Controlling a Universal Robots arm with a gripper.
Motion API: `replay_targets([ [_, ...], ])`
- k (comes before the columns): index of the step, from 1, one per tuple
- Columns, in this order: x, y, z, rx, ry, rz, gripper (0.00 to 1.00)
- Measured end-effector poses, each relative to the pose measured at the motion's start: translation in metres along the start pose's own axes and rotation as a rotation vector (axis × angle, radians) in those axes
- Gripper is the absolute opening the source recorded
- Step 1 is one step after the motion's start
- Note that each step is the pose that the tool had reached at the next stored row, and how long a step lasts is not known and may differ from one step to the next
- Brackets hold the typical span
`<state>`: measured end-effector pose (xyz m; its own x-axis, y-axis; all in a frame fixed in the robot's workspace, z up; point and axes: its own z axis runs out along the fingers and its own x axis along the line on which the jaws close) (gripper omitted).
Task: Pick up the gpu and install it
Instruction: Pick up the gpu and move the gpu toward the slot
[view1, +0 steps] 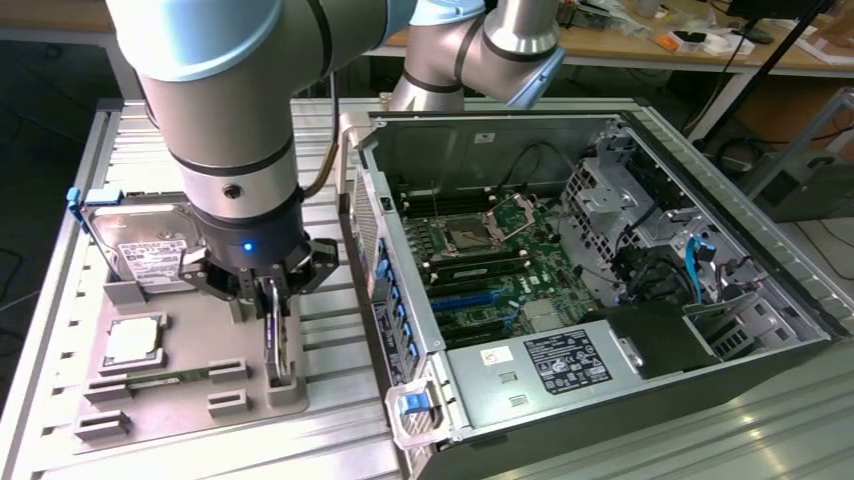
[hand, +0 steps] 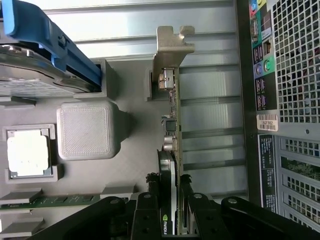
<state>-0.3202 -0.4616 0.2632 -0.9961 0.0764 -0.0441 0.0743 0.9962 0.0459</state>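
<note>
The gpu (view1: 275, 345) stands on its edge in a slot of the grey holder tray (view1: 200, 320), to the exterior view's left of the open computer case (view1: 400, 290). In the wrist view the gpu (hand: 172, 125) runs away from the camera, with its silver bracket (hand: 170, 45) at the far end. My gripper (view1: 271, 295) comes straight down on the card. Its black fingers (hand: 149, 215) press on both faces of the board, so my gripper (hand: 171, 215) is shut on it. The card still sits in its slot.
On the same tray lie a hard drive (view1: 147, 250) with a blue clip, a square processor (view1: 134, 340) and a narrow memory stick (view1: 154, 380). The case lies on its side with the motherboard (view1: 494, 270) exposed. Its perforated back panel (hand: 295, 75) is close beside the card.
</note>
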Motion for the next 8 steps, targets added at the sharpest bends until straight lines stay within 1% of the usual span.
replay_targets([
  [8,-0.0001,0.0001,-0.0022,0.0,0.0,0.0,0.27],
])
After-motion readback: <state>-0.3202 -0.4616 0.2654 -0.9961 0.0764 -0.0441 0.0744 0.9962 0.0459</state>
